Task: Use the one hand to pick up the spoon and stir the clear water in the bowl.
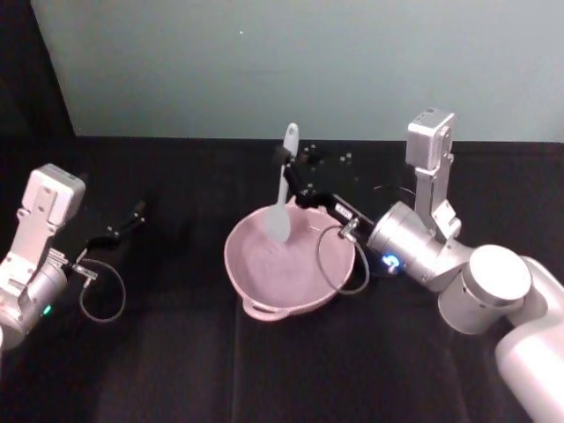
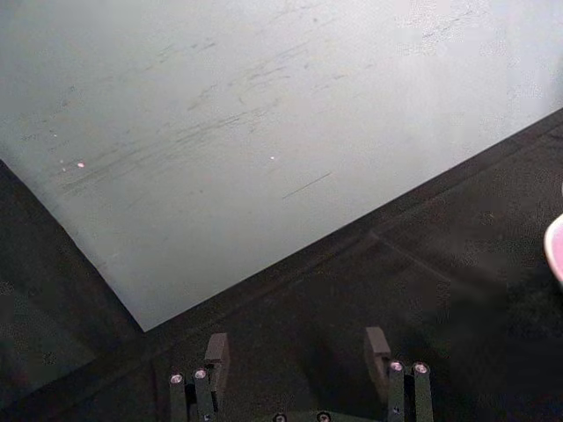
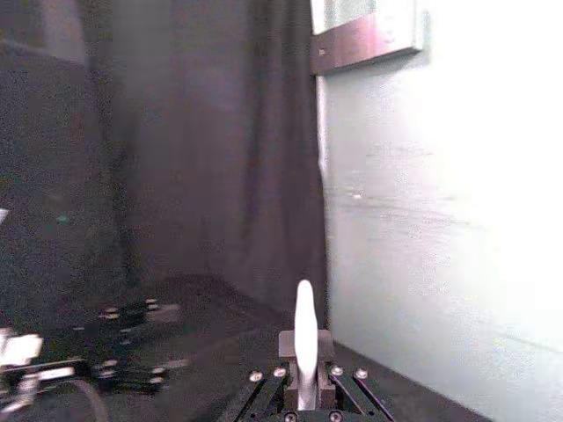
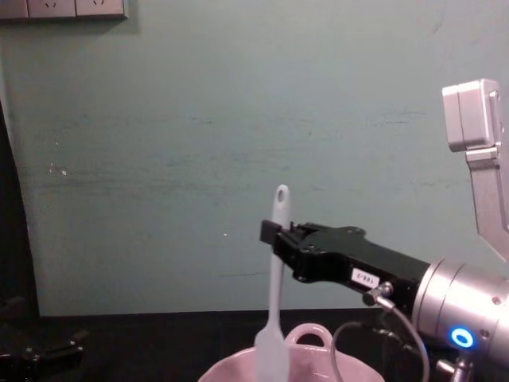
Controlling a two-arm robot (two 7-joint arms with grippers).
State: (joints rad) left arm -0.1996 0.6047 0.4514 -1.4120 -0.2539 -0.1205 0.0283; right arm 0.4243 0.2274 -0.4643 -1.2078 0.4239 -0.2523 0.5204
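I am seeing the left gripper sitting far out on the left, low over the black table. In its wrist view its gripper is showing two fingers spread wide apart, and they are gripping nothing. It is idling well apart from the bowl, whose pink edge is just peeking in off to that gripper's side.

Moving right, the bowl is sitting on the table below and a little ahead of the right gripper's tips. The spoon is hanging nearly upright in that gripper. Its holed handle end is poking up above the fingers, and its flat head is dropping down past them into the bowl's mouth. From the chest, the spoon is running straight down from the right gripper, and its head is showing in front of the bowl's far rim. I cannot tell whether the head is touching the water, which I am not making out against the pink.

The right gripper is reaching in from the right, with its jaws pinched together on the spoon's handle just below the hole. Its wrist view is showing the gripper with the spoon standing up from between the fingers. The pale wall is lying beyond it.
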